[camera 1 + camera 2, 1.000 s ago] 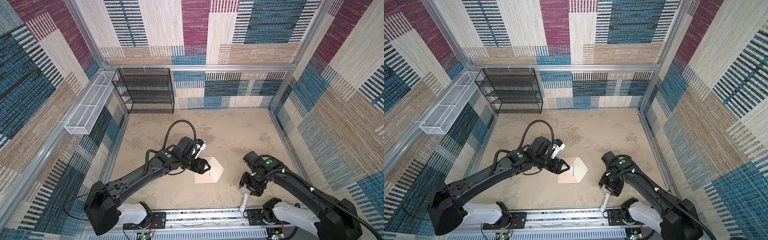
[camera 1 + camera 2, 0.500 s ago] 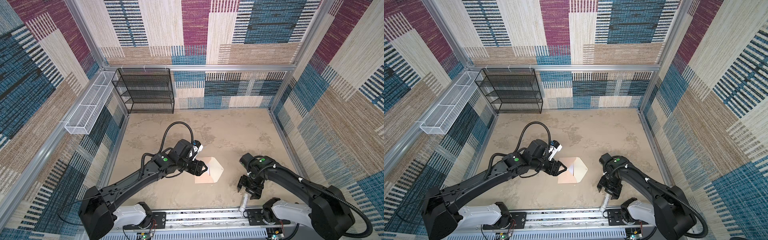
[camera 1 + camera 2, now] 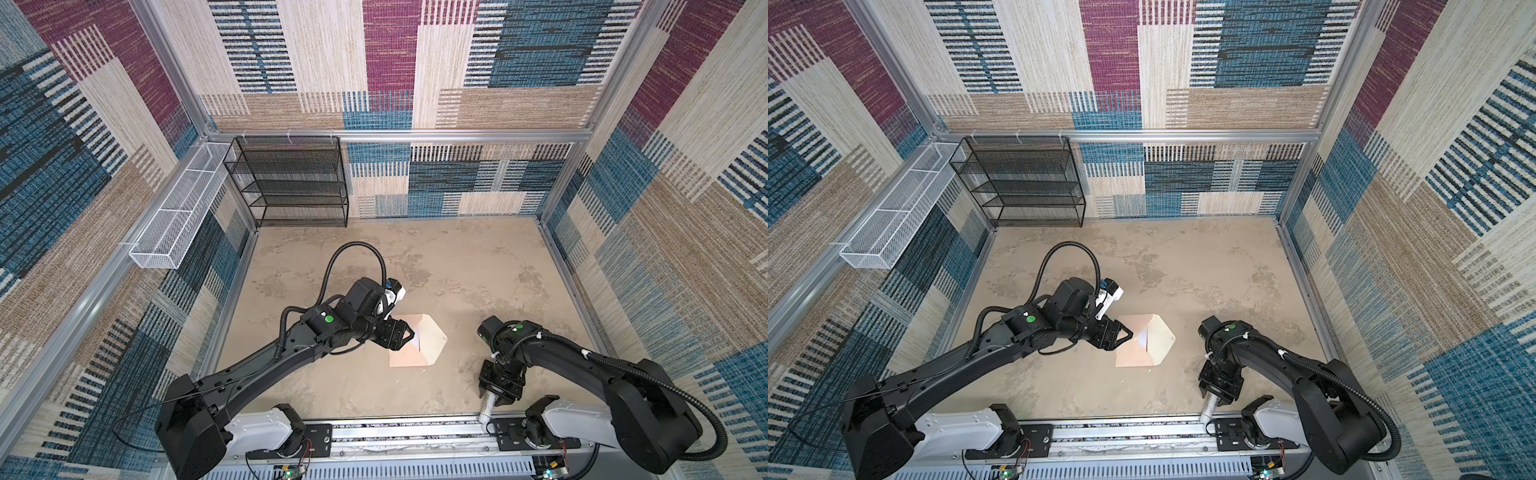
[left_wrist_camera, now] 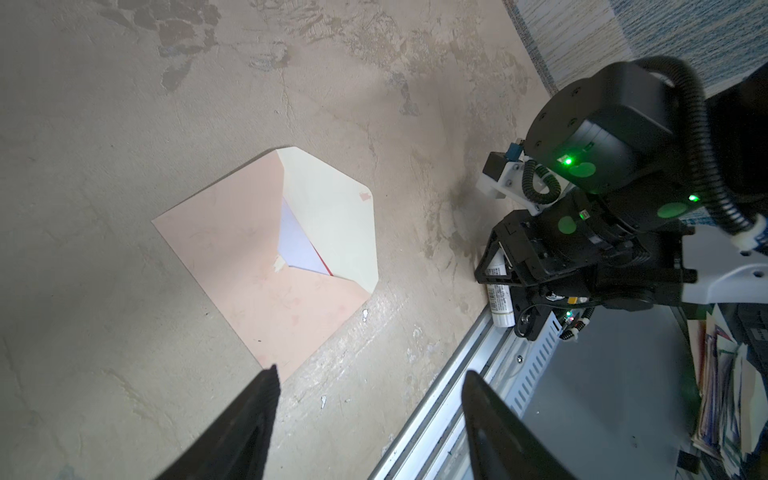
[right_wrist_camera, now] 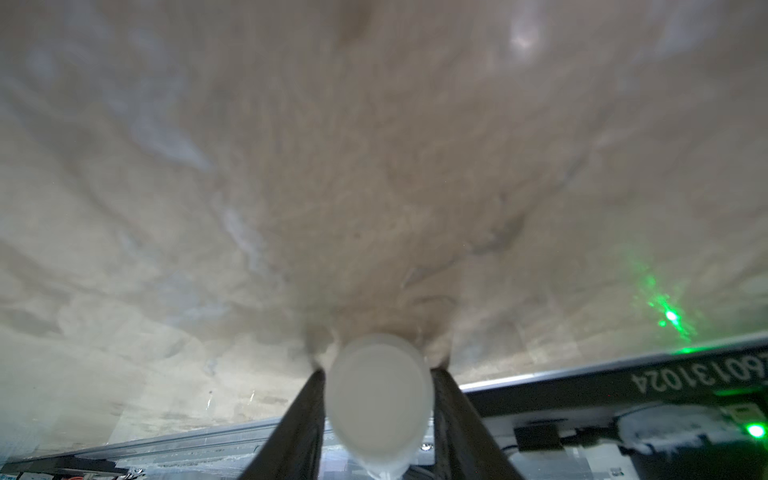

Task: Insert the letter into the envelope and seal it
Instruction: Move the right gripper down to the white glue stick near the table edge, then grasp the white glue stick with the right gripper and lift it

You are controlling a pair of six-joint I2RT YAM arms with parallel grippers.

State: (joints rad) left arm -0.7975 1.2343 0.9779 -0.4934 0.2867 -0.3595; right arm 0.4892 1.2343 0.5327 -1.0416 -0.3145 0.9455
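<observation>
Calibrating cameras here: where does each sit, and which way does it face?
Top views: overhead by the arms' bases, looking down on the table; both arms, left gripper, right gripper show.
Left wrist: on the left arm, facing the envelope holding the letter; its open fingers show.
Right wrist: on the right arm, close to the table; fingers press the white tube.
Shared: top and left wrist views show envelope and white tube.

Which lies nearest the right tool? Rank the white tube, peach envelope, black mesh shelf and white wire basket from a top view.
1. Small white cylindrical tube, between the fingers of the right tool.
2. Peach-tan paper envelope, mid-table, leftward.
3. Black mesh shelf, back wall.
4. White wire basket, left wall.
</observation>
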